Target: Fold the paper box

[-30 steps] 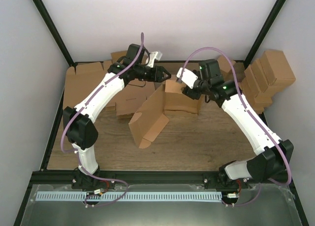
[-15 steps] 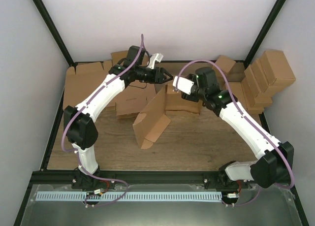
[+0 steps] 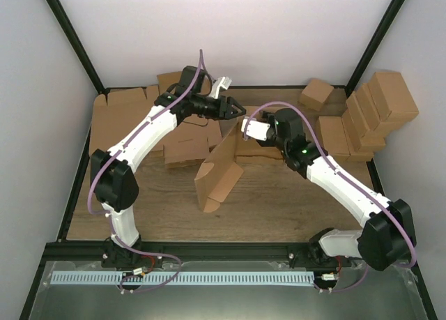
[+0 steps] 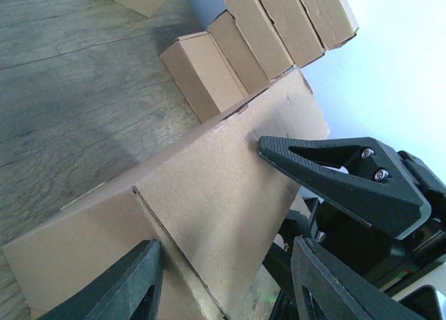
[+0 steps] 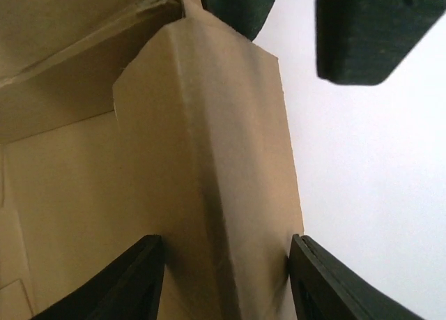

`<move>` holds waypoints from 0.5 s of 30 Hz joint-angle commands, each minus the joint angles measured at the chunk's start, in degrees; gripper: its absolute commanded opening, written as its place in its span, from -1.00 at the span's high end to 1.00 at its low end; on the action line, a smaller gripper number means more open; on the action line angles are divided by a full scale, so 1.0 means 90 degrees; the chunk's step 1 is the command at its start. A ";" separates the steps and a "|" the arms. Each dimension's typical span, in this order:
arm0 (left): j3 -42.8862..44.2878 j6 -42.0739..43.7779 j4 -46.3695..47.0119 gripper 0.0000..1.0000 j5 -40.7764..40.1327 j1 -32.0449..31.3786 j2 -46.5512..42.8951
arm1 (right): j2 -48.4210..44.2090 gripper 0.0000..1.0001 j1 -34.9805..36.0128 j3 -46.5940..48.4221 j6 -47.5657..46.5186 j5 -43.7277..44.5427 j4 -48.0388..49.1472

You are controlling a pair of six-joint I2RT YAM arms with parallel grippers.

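The paper box (image 3: pixel 219 170) is a half-folded brown blank standing tilted at the table's middle, its upper flap raised toward the back. My left gripper (image 3: pixel 237 112) is at that upper edge. In the left wrist view it (image 4: pixel 226 264) stands open astride a cardboard panel (image 4: pixel 209 194), with a gap at the right finger (image 4: pixel 334 285). My right gripper (image 3: pixel 245 128) comes from the right, just below the left one. In the right wrist view it (image 5: pixel 226 271) is half open astride a creased flap (image 5: pixel 223 160).
Ready-made brown boxes (image 3: pixel 376 114) are stacked at the back right, with one more (image 3: pixel 316 93) beside them. Flat cardboard blanks (image 3: pixel 122 118) lie at the back left. Black frame posts (image 3: pixel 73 37) stand at the corners. The two grippers are close together.
My right gripper has turned at the box's upper flap and its jaws have narrowed. The box has tipped slightly. The left arm has barely moved.
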 commanded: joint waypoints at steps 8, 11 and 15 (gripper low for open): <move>-0.0435 -0.0669 0.1044 -0.07 0.0865 -0.0070 -0.0144 | -0.0075 0.48 0.0233 -0.0650 -0.0583 0.0221 0.1848; -0.0364 -0.0645 0.1037 -0.16 0.0678 -0.0057 -0.0404 | -0.0099 0.69 0.0234 -0.0698 -0.0567 0.0221 0.1853; -0.0262 -0.0332 0.0740 -0.39 -0.0399 -0.0060 -0.1298 | -0.0048 0.98 0.0233 -0.0240 0.0255 0.0324 0.1308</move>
